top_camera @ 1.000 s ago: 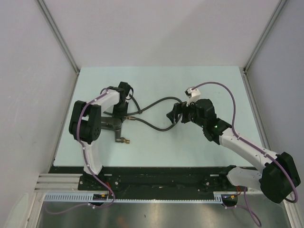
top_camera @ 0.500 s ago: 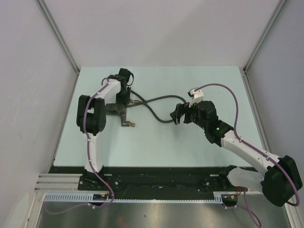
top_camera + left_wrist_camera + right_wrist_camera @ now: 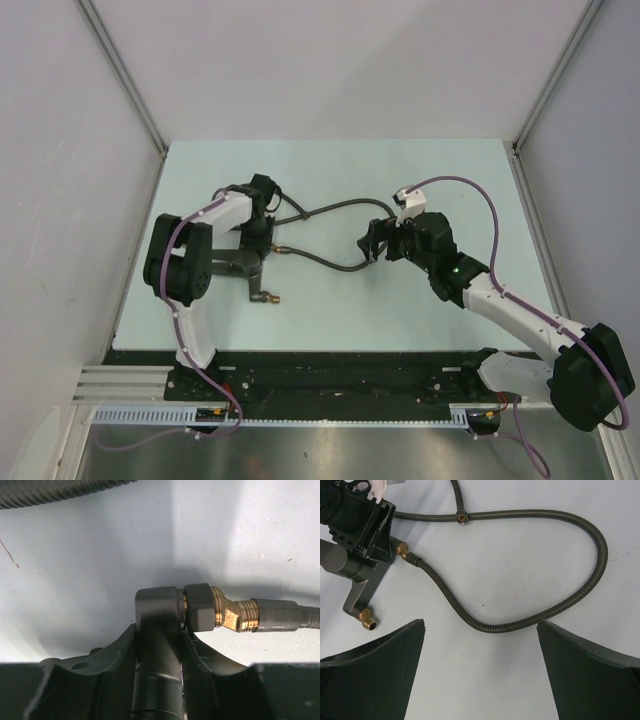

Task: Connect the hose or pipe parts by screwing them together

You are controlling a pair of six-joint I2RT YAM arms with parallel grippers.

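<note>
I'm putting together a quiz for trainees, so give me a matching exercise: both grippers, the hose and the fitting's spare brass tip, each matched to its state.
Things:
1. left gripper
2. right gripper
3. hose
4. free brass tip

States:
A. wide open, holding nothing
B. bare, nothing screwed on
C. looped on the table, brass end at the forked fitting
D. fingers on both sides of the fitting's stem

Pairs: 1-D, 2-A, 3-C, 4-B
</note>
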